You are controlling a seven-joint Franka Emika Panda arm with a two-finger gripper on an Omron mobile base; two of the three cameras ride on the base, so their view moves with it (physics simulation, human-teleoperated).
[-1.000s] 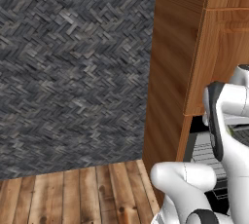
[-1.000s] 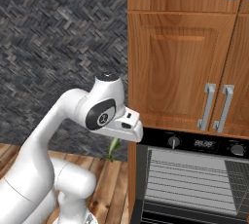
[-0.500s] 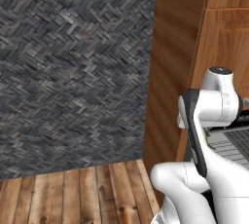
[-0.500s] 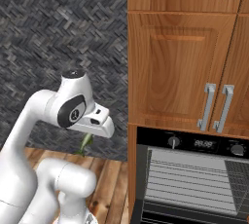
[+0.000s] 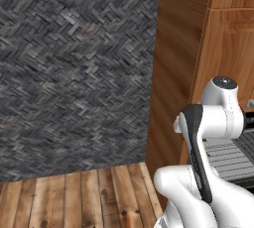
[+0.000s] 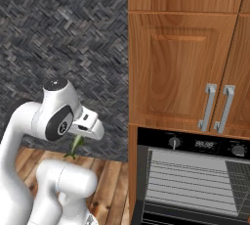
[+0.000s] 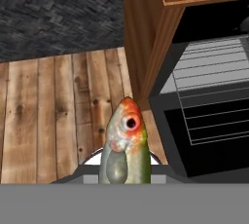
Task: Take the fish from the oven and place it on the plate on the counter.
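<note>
Greenish fish (image 7: 125,145) gripped by end effector (image 6: 78,138) beside oven (image 6: 195,180)

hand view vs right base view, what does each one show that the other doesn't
The hand view alone shows the fish's head close up, with its eye and orange top, over the wooden floor. The right base view alone shows the oven's knobs and display and the cabinet handles. Both show the fish held at the end effector and the oven's wire racks.

no legible text; oven (image 6: 195,180) display perhaps too blurred
</note>
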